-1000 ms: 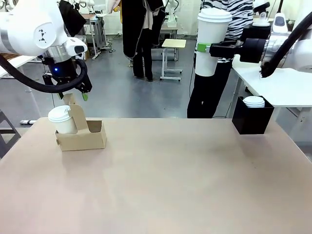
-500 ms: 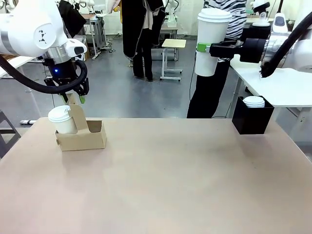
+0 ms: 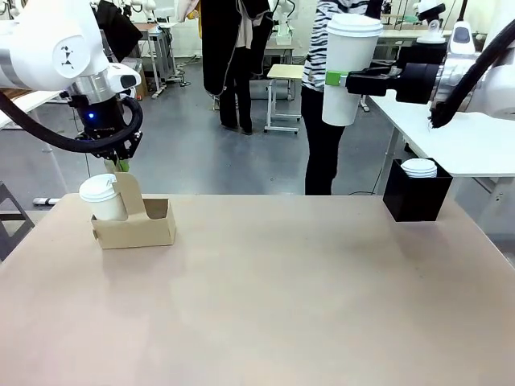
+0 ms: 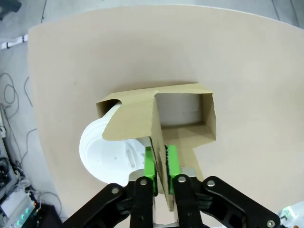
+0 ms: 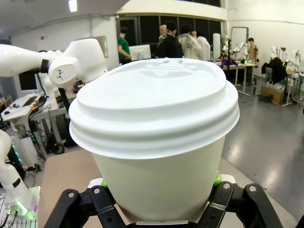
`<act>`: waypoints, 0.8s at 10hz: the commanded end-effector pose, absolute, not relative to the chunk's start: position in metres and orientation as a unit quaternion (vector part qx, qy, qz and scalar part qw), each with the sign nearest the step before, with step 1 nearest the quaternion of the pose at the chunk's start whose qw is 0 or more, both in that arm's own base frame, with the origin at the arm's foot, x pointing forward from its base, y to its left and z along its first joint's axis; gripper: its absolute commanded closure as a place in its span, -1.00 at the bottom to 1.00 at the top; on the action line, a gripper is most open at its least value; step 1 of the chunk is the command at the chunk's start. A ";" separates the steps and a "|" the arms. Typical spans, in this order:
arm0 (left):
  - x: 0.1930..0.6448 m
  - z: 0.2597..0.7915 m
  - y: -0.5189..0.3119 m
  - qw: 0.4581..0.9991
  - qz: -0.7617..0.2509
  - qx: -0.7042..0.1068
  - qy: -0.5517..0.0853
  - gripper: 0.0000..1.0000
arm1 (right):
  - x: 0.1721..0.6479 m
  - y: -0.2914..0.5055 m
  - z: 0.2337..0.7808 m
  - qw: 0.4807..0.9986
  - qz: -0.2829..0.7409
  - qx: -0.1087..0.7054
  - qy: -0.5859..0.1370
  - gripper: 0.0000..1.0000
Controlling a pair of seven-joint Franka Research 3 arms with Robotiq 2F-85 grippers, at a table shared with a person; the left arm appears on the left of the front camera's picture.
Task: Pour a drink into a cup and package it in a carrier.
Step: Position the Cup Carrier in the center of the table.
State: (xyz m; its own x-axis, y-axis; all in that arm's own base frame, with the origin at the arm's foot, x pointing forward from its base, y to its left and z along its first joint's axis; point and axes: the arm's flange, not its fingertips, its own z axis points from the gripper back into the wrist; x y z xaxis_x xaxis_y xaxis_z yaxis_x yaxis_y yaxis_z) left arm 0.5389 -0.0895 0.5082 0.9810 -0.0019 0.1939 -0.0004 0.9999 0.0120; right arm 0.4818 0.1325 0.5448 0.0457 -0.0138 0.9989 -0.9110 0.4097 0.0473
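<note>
Held cup: a white lidded cup is hanging upright in the right gripper, whose green pads are squeezing its wall from both sides, around the middle of its height.
Carrier: the brown carrier is sitting far below that gripper and well across from it, directly beneath the left gripper.
Left gripper: its two pads are pressing together on the carrier's upright handle, by the look of the wrist view.
Seated cup: another lidded cup is already filling the hole on one side of the handle; the empty hole is lying open on the other side.
Key relation: the held cup's long axis is standing vertical, matching the hole; the left arm is nearer the carrier, and the right one is carrying the load.
Surface: the tan table is lying bare between them; a black box topped with lids is sitting below the right gripper.
Room: a person is standing beyond the far edge.
</note>
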 end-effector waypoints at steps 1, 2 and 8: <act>0.539 0.512 -0.087 0.996 0.024 -0.012 -0.089 1.00 | 0.484 0.135 0.550 0.594 0.376 0.395 -0.591 -0.61; 0.543 0.510 -0.083 0.998 -0.020 -0.027 -0.059 1.00 | 0.484 0.135 0.550 0.594 0.376 0.395 -0.591 -0.61; 0.525 0.538 -0.093 0.995 0.053 -0.033 -0.079 0.97 | 0.484 0.135 0.550 0.594 0.376 0.395 -0.591 -0.61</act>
